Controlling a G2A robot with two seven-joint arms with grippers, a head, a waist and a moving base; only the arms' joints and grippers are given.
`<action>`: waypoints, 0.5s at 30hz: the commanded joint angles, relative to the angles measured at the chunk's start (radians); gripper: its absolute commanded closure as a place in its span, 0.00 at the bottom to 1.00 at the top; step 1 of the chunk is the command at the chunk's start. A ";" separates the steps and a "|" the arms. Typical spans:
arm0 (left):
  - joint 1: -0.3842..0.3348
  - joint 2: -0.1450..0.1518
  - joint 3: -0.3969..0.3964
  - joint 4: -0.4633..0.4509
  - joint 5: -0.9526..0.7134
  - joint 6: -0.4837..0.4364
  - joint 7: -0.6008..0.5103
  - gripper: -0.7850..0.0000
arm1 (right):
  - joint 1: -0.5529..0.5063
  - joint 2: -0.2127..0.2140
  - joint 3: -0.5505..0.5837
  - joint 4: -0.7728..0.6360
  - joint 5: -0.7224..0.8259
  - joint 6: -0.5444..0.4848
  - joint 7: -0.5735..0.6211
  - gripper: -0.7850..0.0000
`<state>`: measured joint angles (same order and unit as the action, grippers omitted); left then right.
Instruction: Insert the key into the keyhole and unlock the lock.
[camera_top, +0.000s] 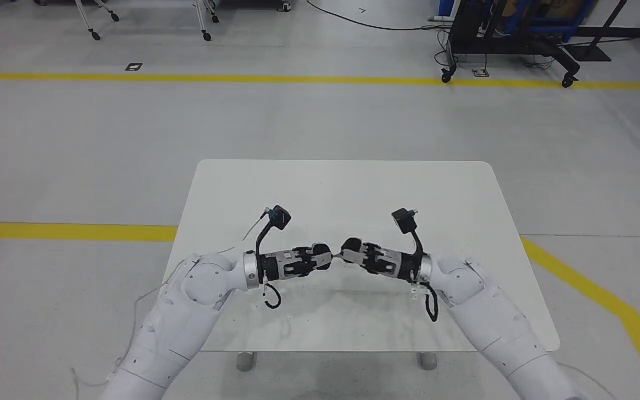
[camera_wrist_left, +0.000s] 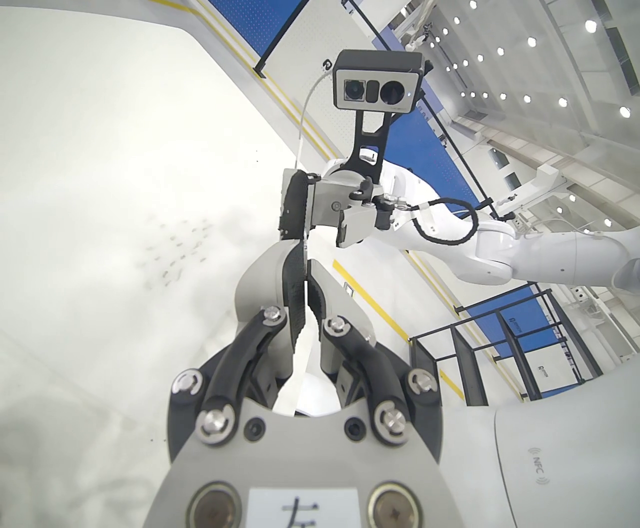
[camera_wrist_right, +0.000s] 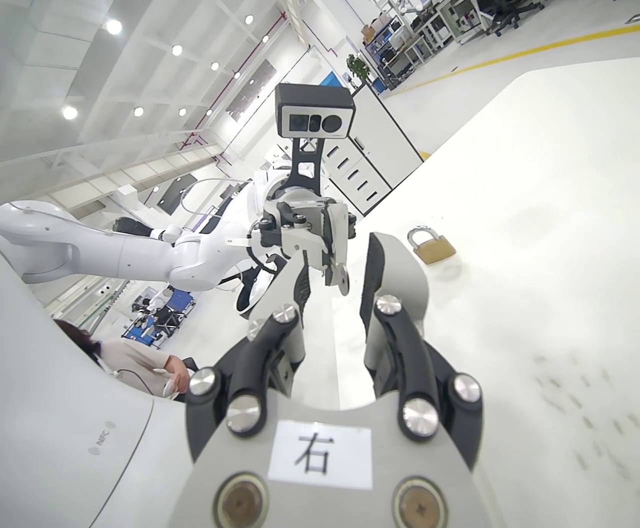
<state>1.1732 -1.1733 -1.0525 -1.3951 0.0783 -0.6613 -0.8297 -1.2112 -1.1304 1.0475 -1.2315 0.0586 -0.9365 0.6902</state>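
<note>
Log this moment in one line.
left gripper: shut on key | right gripper: open, near key | padlock: lying on table, untouched | key: not inserted

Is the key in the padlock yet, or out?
Out. The left gripper is shut on the key, up off the table; the padlock lies apart on the tabletop.

Right claw front — blocked by left claw, key.
</note>
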 joint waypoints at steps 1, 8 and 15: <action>0.000 0.001 0.001 0.000 0.003 0.000 0.005 1.00 | 0.003 0.002 -0.001 0.002 0.005 0.006 0.015 0.75; 0.000 0.004 0.008 -0.002 0.008 0.004 0.016 1.00 | 0.005 0.005 -0.012 -0.002 0.006 0.014 0.029 0.84; -0.003 0.006 0.015 -0.002 0.010 0.006 0.024 1.00 | 0.007 0.007 -0.019 -0.002 0.013 0.012 0.027 1.00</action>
<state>1.1706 -1.1673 -1.0382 -1.3967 0.0890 -0.6553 -0.8072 -1.2040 -1.1237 1.0291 -1.2329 0.0705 -0.9234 0.7174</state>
